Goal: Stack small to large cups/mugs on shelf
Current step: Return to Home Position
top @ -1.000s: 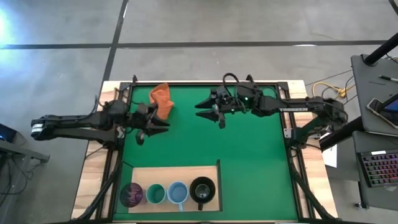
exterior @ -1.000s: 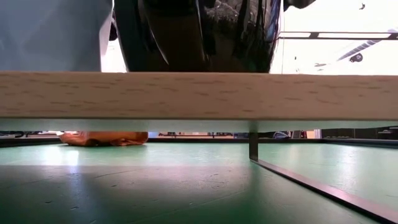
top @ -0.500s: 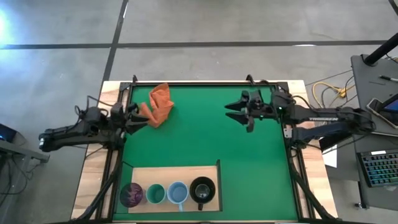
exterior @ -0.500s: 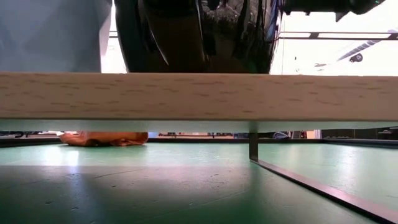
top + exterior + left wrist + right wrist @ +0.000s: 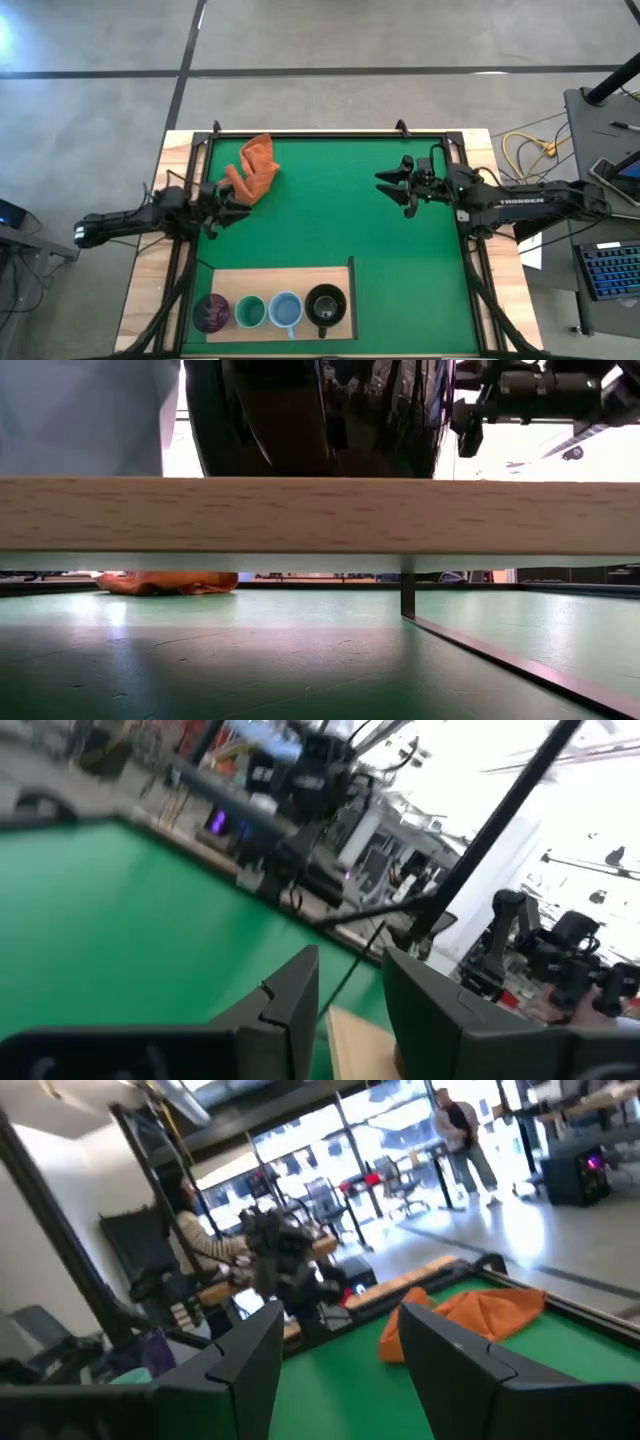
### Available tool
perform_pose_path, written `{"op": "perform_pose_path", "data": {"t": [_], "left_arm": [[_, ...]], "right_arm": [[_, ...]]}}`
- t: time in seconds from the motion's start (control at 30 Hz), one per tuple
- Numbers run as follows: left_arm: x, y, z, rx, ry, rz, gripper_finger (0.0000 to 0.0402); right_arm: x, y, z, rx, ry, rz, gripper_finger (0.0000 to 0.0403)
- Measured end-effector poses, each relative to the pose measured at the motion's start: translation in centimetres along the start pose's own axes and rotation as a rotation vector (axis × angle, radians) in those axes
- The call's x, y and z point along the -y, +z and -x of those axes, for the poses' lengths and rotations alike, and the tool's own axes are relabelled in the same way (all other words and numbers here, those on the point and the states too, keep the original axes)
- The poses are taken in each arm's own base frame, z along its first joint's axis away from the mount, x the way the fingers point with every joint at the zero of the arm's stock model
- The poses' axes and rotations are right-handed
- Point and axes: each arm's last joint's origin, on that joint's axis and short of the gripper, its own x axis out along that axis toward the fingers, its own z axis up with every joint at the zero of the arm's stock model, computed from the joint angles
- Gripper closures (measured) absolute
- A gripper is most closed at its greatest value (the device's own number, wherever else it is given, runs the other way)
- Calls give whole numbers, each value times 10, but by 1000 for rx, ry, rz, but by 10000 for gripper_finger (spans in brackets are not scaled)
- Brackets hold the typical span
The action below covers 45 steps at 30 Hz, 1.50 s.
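My left gripper (image 5: 232, 202) and right gripper (image 5: 386, 186) are spread apart, holding nothing, far from the flat pale wooden shelf (image 5: 280, 278). Only the high view shows all four on it: dark purple cup (image 5: 212, 313), teal-green cup (image 5: 250, 313), light blue mug (image 5: 286, 311), black mug (image 5: 325, 305).

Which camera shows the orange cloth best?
The high view: the whole cloth lies near a corner of the mat, close to the left gripper. The low view catches only a flat strip of it beneath the shelf. The right wrist view shows part of it past the right gripper. The left wrist view misses it.
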Motion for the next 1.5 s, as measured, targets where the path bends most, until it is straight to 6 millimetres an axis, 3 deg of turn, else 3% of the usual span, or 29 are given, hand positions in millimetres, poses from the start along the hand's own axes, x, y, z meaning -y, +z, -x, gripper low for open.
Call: {"op": "perform_pose_path", "data": {"t": [0.37, 0.67, 0.97, 1.2, 1.4, 1.5], "left_arm": [[-7, -10, -4, -92, 56, 82, 303], [-10, -14, -6, -133, 83, 79, 303], [-12, -16, -8, -160, 101, 84, 303], [-12, -17, -8, -167, 105, 86, 303], [-12, -17, -8, -168, 106, 86, 303], [-12, -17, -8, -168, 106, 85, 303]], "right_arm": [[15, -45, 33, 76, 90, -14, 211], [22, -65, 51, 40, 118, -9, 211], [35, -64, 57, -102, 291, 24, 211], [42, -41, 69, -58, 416, 49, 211], [33, -23, 76, 9, 459, 26, 211], [22, -10, 78, -25, 600, 34, 211]]}}
